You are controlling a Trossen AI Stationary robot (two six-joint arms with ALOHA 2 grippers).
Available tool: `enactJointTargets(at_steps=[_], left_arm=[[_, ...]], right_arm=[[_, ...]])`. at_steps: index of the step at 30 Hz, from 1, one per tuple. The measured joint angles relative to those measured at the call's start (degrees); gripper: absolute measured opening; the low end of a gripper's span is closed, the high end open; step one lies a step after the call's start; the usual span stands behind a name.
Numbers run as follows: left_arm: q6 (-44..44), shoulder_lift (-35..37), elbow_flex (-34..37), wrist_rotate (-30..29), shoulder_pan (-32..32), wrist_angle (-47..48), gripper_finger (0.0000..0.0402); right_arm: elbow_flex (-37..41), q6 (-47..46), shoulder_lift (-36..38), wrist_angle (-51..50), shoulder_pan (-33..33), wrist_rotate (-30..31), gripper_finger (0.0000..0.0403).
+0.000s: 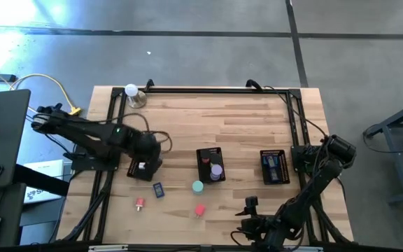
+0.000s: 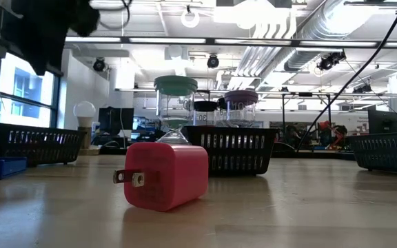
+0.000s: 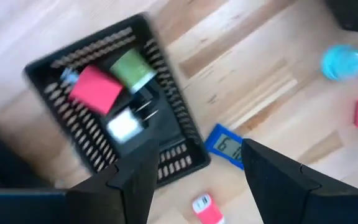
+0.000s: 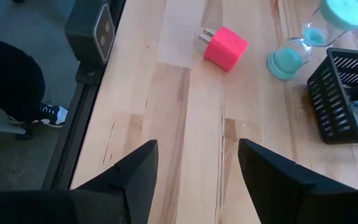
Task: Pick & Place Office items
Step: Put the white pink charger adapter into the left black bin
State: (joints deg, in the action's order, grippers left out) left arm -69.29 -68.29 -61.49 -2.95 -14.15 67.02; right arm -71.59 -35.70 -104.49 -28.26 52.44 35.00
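Note:
My left gripper (image 3: 197, 149) hangs open over the near end of the left black mesh tray (image 1: 144, 168), which holds a red block (image 3: 95, 88), a green block (image 3: 132, 67) and a white plug (image 3: 124, 126). On the wood beside that tray lie a dark blue rectangle (image 3: 225, 146) and a small red-and-white piece (image 3: 207, 208). A pink plug block (image 4: 226, 48) lies on its side near the front edge, with a teal hourglass roll (image 4: 297, 46) just beyond it. My right gripper (image 4: 197, 146) is open and low over bare wood, right of the pink block.
The middle tray (image 1: 210, 164) holds a purple roll (image 1: 217, 171), and the right tray (image 1: 275, 166) holds blue pieces. A white ball on a metal base (image 1: 131, 91) stands at the far left corner. A dark box (image 4: 98, 28) sits on the near edge; a person's shoe (image 4: 55, 113) shows beyond it.

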Motion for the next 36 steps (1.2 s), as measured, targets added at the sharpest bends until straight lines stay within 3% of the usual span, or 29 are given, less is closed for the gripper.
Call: enactJointTargets(at_steps=[7, 11, 17, 22, 27, 33, 36], left_arm=[[12.3, 0.0, 0.0, -11.9, -14.0, -8.3, 0.0221], [15.0, 0.0, 0.0, -13.9, -18.7, -13.1, 0.0221], [6.7, 0.0, 0.0, -13.9, -25.3, -20.0, 0.0221], [6.4, -0.1, 0.0, -14.2, -30.2, -23.0, 0.0221], [4.7, -2.2, 0.0, -20.1, -33.9, -24.5, 0.0221], [3.4, -7.3, 0.1, -19.7, -34.6, -24.4, 0.0221], [-2.2, -9.3, 0.1, -17.8, -34.2, -24.4, 0.0221]], right_arm=[[0.0, 2.3, 0.0, 2.9, -1.7, -0.7, 0.0210], [0.0, 3.2, 0.0, 5.4, -2.7, -2.5, 0.0210], [0.0, 2.7, 0.0, 7.3, -3.5, -3.7, 0.0210], [0.0, 2.5, 0.0, 9.3, -3.4, -3.7, 0.0210], [0.0, -0.3, 0.0, 9.9, -2.9, -3.7, 0.0210], [0.0, -2.9, 0.0, 10.1, -2.5, -3.6, 0.0210], [0.0, -3.7, 0.0, 11.0, -2.5, -3.5, 0.0210]])
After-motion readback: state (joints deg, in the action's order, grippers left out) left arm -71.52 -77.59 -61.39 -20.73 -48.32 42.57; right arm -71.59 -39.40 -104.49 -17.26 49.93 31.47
